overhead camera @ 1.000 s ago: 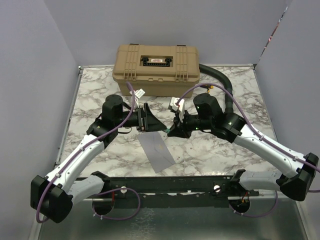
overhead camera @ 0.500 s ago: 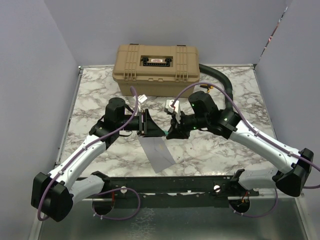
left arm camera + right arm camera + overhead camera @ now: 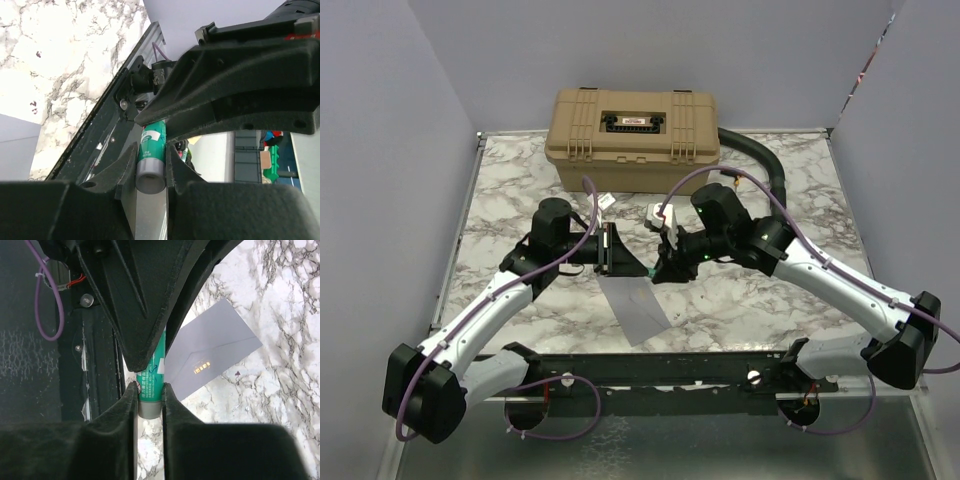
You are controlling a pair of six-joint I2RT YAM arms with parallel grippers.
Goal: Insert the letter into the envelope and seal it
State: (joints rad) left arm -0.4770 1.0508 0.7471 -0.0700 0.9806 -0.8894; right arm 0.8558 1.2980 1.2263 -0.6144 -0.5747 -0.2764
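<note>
case (image 3: pixel 632 125) at table (image 3: pixel 510 180) rear; envelope (image 3: pixel 638 308) flat on table near front; glue stick (image 3: pixel 150 382) between them, left gripper (image 3: pixel 150 167) and right gripper (image 3: pixel 149 399) flanking it.

Top: high above near edge, looking down on whole table (image 3: pixel 770 300), envelope (image 3: pixel 638 308). Wrists: close, facing each other, sharing green tube (image 3: pixel 151 145); right also shows envelope.

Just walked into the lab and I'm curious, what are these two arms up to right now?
Both arms meet above the middle of the table, sharing one green glue stick. The right tool is letting go of one grey end and the left tool pinches the other, probably to take the stick over. The grey envelope lies flat on the marble just below them, not held by either arm.
</note>
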